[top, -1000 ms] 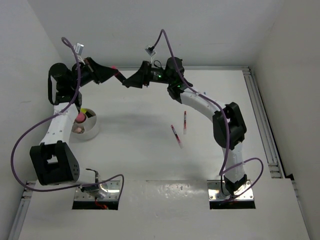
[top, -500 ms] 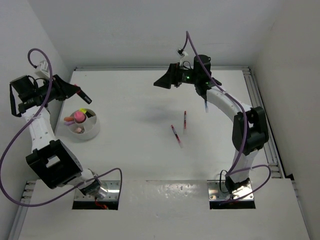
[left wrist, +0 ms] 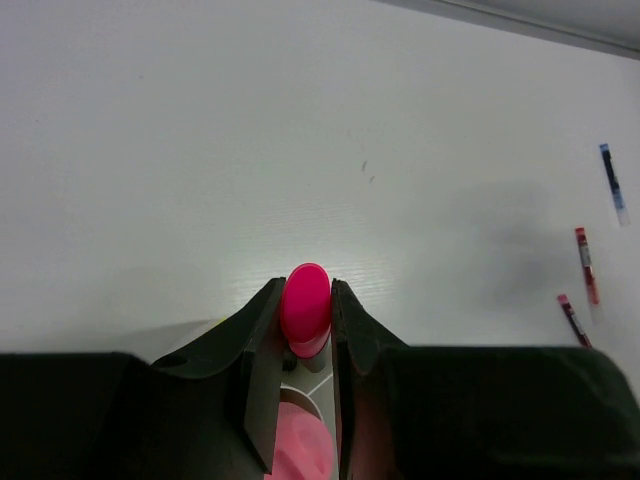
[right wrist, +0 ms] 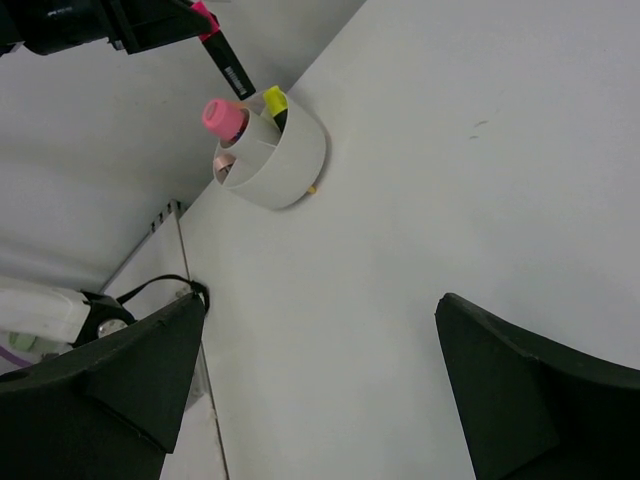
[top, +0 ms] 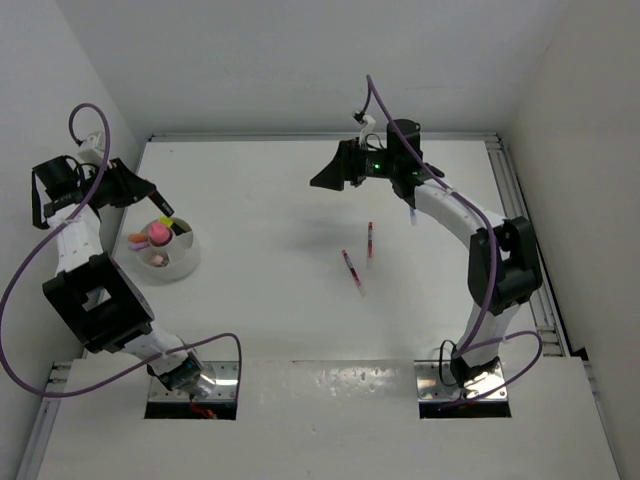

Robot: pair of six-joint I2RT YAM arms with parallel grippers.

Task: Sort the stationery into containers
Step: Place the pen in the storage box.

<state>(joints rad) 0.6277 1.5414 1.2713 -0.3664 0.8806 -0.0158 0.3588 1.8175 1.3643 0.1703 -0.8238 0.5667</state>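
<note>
Left end effector pinching a pink-capped marker just above the round dish near the left edge of the table; right end effector spread, raised over the far centre; red pen lying mid-table.

White table, matte, faint scuffs. Plain white back wall, left wall, right wall enclose it. Metal rail along table's right edge. Even overhead light, soft shadows; glare patch near front edge.
</note>
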